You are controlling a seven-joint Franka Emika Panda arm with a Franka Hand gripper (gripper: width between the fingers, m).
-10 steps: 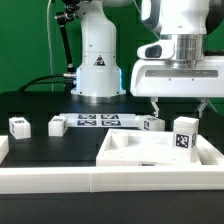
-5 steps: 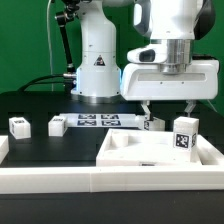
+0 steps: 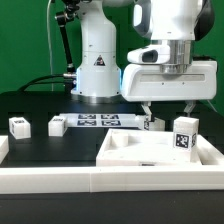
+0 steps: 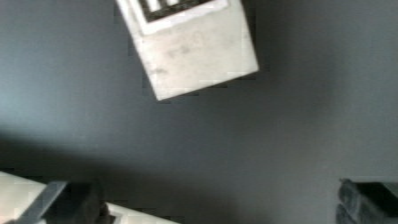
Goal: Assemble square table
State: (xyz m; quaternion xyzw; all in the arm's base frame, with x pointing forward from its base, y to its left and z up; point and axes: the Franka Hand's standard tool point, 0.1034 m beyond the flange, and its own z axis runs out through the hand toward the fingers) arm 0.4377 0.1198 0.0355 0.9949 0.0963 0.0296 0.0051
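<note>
White plastic square slab with recessed holes (image 3: pixel 135 150) lies flat on the black table (image 3: pixel 40 145), near the front towards the exterior view's right, with one leg standing upright in its corner. We judge the assembly to be under way: one leg is set in the slab, three remain to be picked up and fixed. Count: one slab; four small white tagged leg blocks. Two of them, a leftmost leg block (image 3: pixel 18 125) and a second leg block (image 3: pixel 56 125) just beside it, lie loose at the exterior view's left. A third leg block (image 3: pixel 152 124) lies under the arm. A fourth, taller leg block (image 3: pixel 184 135) stands upright at the slab's near right corner, set in the slab. One two-finger gripper (image 3: pixel 168 112) hovers above the third block, jaws spread wide, holding nothing. The wrist view confirms one tagged block (image 4: pixel 196 50) on dark table, apart from both fingers (image 4: pixel 54 200). Also noted: one marker board (image 3: pixel 97 121) and one long white rail (image 3: pixel 100 182) along the front.
</note>
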